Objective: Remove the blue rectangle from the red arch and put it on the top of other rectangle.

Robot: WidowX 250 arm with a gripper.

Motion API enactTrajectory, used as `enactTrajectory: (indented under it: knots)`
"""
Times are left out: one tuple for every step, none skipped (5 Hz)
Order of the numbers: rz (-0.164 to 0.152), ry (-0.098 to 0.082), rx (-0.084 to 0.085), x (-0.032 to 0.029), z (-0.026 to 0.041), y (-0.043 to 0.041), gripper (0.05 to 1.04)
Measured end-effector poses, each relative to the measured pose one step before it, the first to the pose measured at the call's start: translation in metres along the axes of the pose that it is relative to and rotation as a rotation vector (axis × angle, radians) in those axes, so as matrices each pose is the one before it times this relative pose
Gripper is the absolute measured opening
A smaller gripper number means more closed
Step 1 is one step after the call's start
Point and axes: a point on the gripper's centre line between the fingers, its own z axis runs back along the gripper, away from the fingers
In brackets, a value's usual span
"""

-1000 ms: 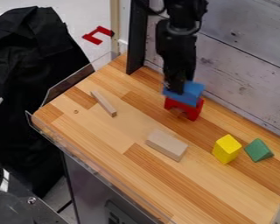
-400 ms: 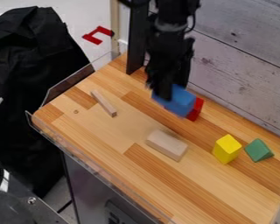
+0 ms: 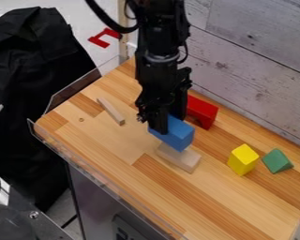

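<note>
The gripper (image 3: 165,125) hangs over the middle of the table, shut on the blue rectangle (image 3: 178,134) at the block's upper left part. In the view the blue block overlaps the far end of the pale wooden rectangle (image 3: 183,160); whether the two touch, I cannot tell. Behind and to the right, close to the wall, stands the red arch (image 3: 202,111), its top bare and its left part hidden by the gripper.
A yellow block (image 3: 243,160) and a green triangular block (image 3: 277,161) lie at the right. A thin wooden stick (image 3: 111,111) is at the left. Clear plastic guards line the table's left edge, and a plank wall rises behind.
The gripper has carried the blue rectangle off the red arch, toward the camera and to the left, over the pale rectangle's far end. The other blocks have stayed put.
</note>
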Motion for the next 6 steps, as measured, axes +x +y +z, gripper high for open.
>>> enactTrajectory:
  knots:
    - [-0.0069,0.0144,-0.0067,-0.00100,-0.00188,-0.00678,0.522]
    - [-0.0047,0.0083,0.0015,-0.00220,-0.00130,-0.00367,0.522]
    - [0.0040,-0.0122,0.0162,0.00078,-0.00691,-0.00446,0.522]
    - [-0.0012,-0.0121,0.0087,-0.00317,-0.00153,0.00020,0.522]
    - [0.0014,-0.0011,0.0104,-0.00455,-0.00550,0.00603,0.522]
    - [-0.0145,-0.0134,0.0322,-0.00757,-0.00634,0.00942,0.522]
